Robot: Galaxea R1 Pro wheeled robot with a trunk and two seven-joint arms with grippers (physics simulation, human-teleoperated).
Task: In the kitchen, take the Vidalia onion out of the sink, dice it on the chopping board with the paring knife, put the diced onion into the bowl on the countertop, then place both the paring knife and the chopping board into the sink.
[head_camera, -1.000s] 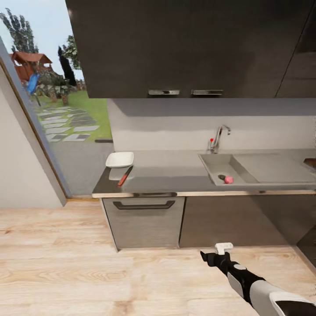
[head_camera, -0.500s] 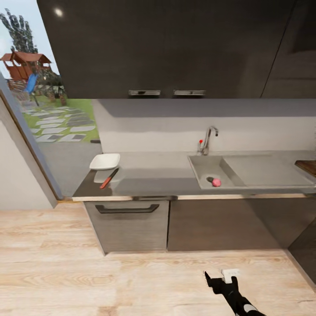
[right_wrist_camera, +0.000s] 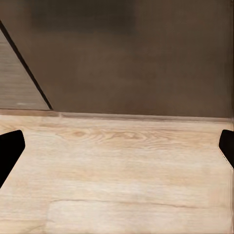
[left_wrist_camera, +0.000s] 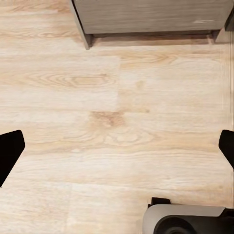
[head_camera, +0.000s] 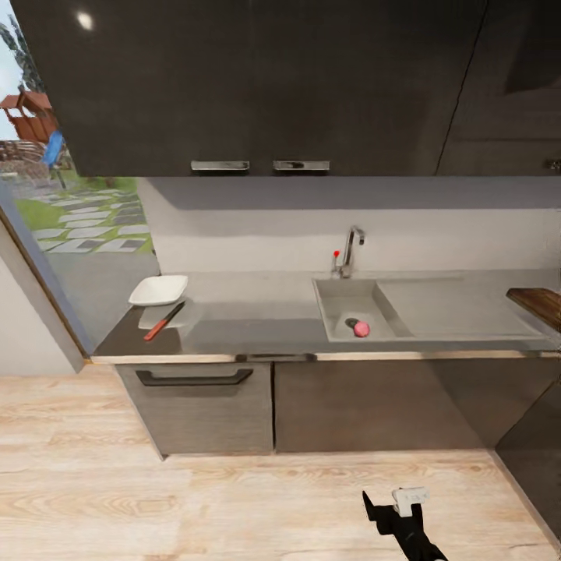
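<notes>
- One pink Vidalia onion [head_camera: 361, 329] lies in the sink [head_camera: 335, 292] basin, beside the dark drain, well ahead of the right claw [head_camera: 393, 502] and a little to that claw's left.
- Behind the basin stands a chrome faucet [head_camera: 350, 248] with a small red knob at its foot.
- Far to the left of the right claw, on the grey desk [head_camera: 249, 323], a red-handled paring knife [head_camera: 164, 321] lies, and a white bowl [head_camera: 159, 290] sits just behind it.
- To the right of the sink, at the desk's far end, a brown wooden board [head_camera: 538, 304] shows in part.
- Dark wall cabinets [head_camera: 257, 86] hang above; a drawer front with a black handle [head_camera: 193, 379] sits under the knife end.
- The right claw is low over the wooden floor [head_camera: 195, 506], short of the base cabinets; in the right wrist view its fingers [right_wrist_camera: 9, 151] are spread wide with nothing between them.
- The left claw [left_wrist_camera: 117, 151] points down at floor planks, fingers [left_wrist_camera: 9, 152] likewise spread apart and holding nothing.
</notes>
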